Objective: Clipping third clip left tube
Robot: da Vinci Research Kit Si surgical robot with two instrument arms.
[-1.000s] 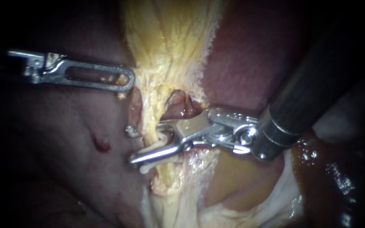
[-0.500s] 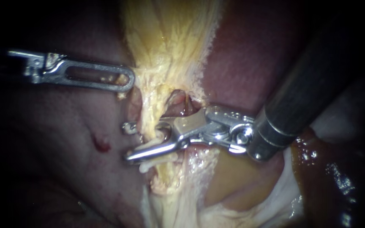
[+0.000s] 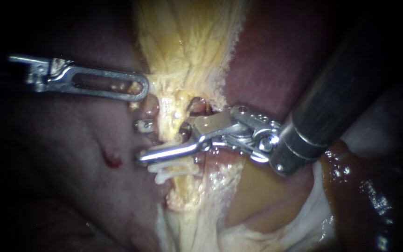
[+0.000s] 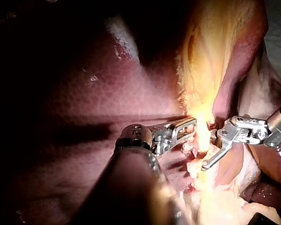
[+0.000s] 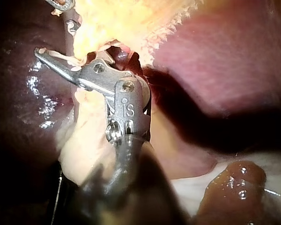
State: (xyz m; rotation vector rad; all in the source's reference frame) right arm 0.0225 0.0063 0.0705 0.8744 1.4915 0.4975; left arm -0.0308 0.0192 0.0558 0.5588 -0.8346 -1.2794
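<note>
My right instrument's hand (image 3: pixel 141 141) is spread. The tube (image 3: pixel 169 116) passes through it, and a white clip (image 3: pixel 169 173) sits just outside it. I judge I am lining up; next the hand must close squarely across the tube.

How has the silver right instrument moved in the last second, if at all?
Yes. The right instrument rose along the yellowish tube, above the white clips; its lower jaw, earlier below the small red spot, is now level with it.

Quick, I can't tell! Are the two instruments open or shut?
Left instrument: shut on the yellow tissue.
Right instrument: open, around the tube.
</note>
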